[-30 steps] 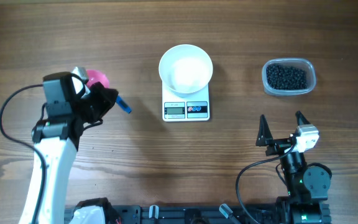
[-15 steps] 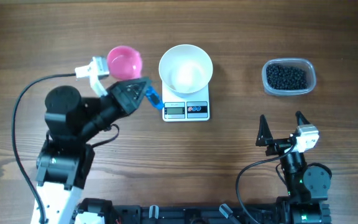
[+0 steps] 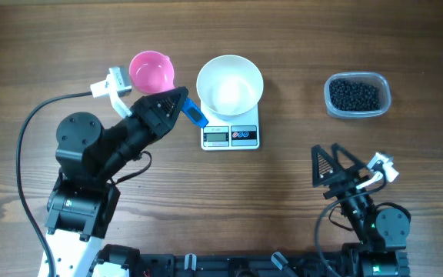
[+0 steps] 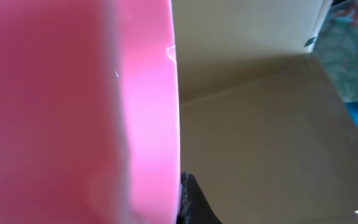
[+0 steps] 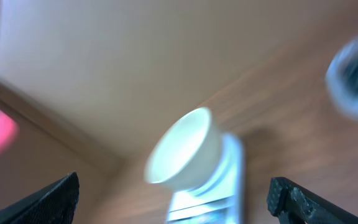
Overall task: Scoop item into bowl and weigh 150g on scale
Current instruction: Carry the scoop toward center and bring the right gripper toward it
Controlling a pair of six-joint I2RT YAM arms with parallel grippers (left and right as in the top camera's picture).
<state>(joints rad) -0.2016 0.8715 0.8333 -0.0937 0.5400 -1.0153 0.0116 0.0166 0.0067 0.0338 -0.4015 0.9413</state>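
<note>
Front right, the open right gripper (image 3: 325, 152) has turned leftward.

No text, brand or number could be read in any view. The scale (image 3: 230, 128) had a grey display (image 3: 216, 137) on its front edge, but it was too small for any digits to be made out. The 3 round buttons (image 3: 244, 136) beside the display showed colour only, with no legible marks. Both wrist views were too blurred to give any lettering.
</note>
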